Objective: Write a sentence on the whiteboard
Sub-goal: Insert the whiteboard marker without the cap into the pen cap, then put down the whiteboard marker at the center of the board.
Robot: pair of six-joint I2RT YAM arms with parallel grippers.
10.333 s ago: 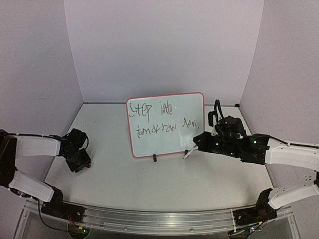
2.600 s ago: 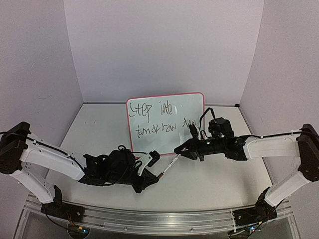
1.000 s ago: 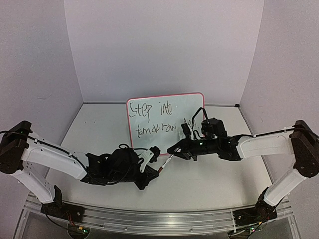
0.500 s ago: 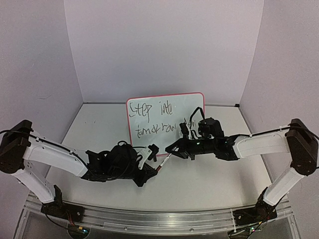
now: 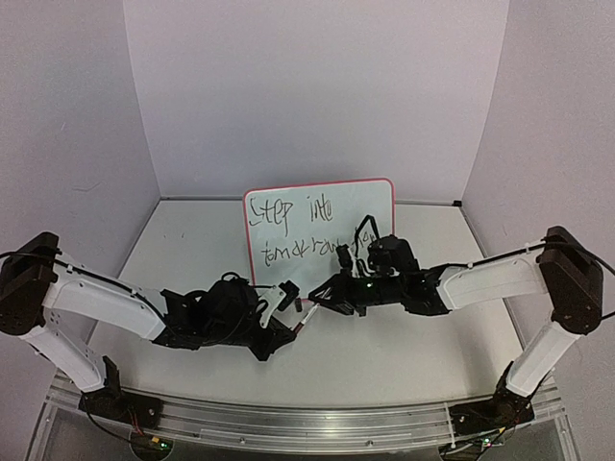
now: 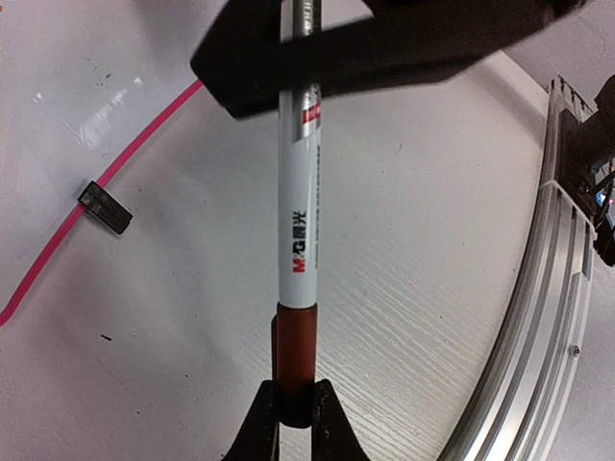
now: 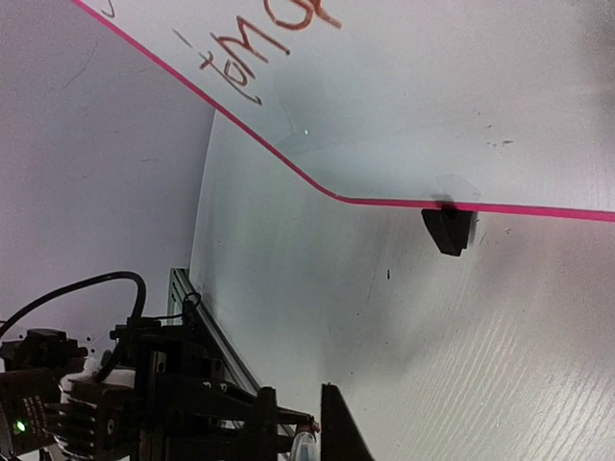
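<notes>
The rectangular whiteboard [image 5: 357, 206], with a thin pink-red border and rounded corners, is at the middle of the counter [image 5: 192, 240]. The brown handwritten sentence [image 5: 288, 211] runs across it in two lines.

Handwriting and one brand mark
The whiteboard [image 5: 332, 279] carries a sentence [image 5: 288, 211] in two lines: "Step into" above, then what looks like "tomorrow" (its end is hidden behind an arm). The marker [image 6: 300, 240] has "M&G" and two Chinese characters on its white barrel; the finer print is unreadable.
</notes>
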